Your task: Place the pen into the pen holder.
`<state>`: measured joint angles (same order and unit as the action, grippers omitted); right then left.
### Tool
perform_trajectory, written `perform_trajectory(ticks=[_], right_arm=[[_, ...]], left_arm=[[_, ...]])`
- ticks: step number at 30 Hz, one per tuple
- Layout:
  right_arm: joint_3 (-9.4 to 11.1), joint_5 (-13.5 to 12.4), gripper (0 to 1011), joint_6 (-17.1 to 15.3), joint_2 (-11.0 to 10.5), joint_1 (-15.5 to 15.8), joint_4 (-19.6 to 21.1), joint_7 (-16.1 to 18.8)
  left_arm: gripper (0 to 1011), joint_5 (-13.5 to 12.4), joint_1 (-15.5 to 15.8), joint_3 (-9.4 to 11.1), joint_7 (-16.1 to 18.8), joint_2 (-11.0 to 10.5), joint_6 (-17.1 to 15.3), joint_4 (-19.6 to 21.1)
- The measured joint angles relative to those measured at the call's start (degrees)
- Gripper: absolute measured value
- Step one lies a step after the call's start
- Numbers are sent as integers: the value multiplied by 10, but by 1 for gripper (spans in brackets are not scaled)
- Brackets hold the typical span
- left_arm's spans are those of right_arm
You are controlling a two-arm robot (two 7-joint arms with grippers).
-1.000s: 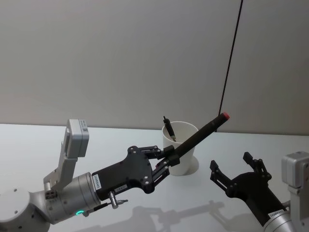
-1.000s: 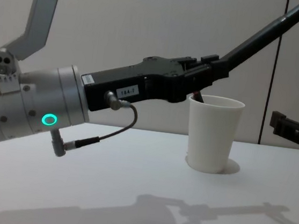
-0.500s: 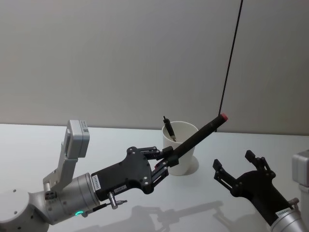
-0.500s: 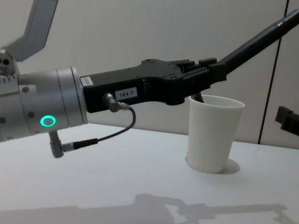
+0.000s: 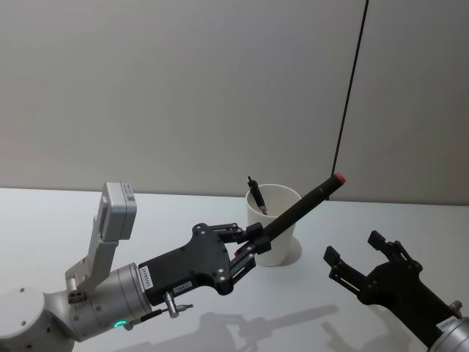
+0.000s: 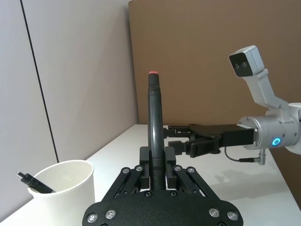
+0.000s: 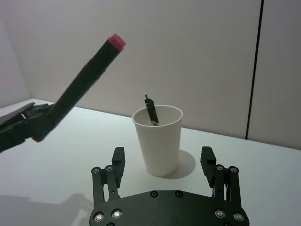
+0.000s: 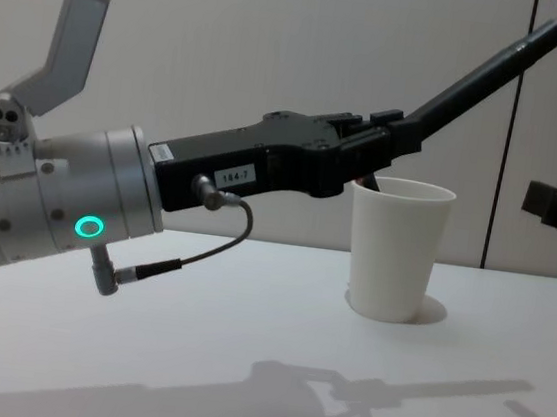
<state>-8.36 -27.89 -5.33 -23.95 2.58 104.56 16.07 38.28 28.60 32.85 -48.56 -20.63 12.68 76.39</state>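
Black pen (image 5: 299,208), red-capped, is clenched in our left gripper (image 5: 253,241), slanting up over the white cup (image 5: 283,250); our right gripper (image 5: 355,249) hovers released, nearer and right

There are two pens: one red-tipped pen (image 5: 300,209) slanting up at the middle, and one short pen (image 5: 256,195) inside the cup. There is one white cup (image 5: 278,236), far centre on one tabletop (image 5: 44,220). Two grippers: left gripper (image 5: 253,240) near left, right gripper (image 5: 363,253) near right.
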Motion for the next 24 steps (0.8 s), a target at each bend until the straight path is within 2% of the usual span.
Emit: perform_trajectory(ticks=[3, 4, 10, 13, 24], right_arm=[[8, -28, 1001, -19, -6, 4, 9, 15], [8, -28, 1001, -19, -6, 4, 9, 15], [22, -89, 1001, -64, -8, 7, 22, 31], [26, -108, 1001, -80, -7, 6, 24, 34], [41, -206, 1001, -153, 4, -7, 25, 51]], left_arm=[[191, 0, 0, 0, 0, 0, 0, 0], [191, 0, 0, 0, 0, 0, 0, 0], [191, 0, 0, 0, 1, -1, 0, 0], [191, 0, 0, 0, 1, -1, 0, 0], [191, 0, 0, 0, 1, -1, 0, 0]])
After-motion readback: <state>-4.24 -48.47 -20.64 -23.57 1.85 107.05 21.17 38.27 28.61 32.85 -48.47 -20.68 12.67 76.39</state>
